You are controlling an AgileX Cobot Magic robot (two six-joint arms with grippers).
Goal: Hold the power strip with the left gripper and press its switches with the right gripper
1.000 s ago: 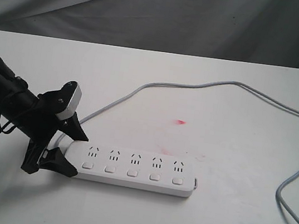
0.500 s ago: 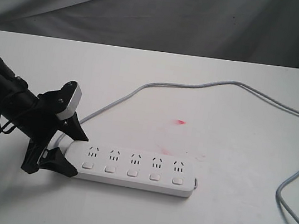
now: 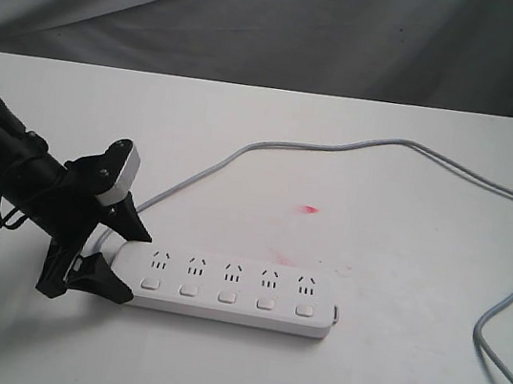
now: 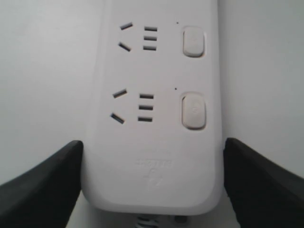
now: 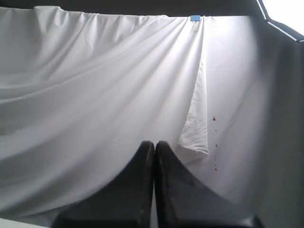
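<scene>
White table point(image 3: 413, 177) carrying the power strip point(image 3: 231, 296), which lies flat near the front edge, its grey cord point(image 3: 340, 149) looping away to the right. The left gripper point(image 3: 134, 266) straddles the strip's cord end with its fingers point(image 4: 42, 190) spread to the strip's width. Whether they actually clamp it cannot be told. The right gripper point(image 5: 154, 148), fingers pressed together and empty, faces the draped backdrop, outside the exterior view. The five switches point(image 3: 225, 295) are unobstructed. Risk: if the left hold is loose, a press on the far switches could pivot or slide the strip. Neither the strip nor the left gripper has shifted since the earlier frames.
</scene>
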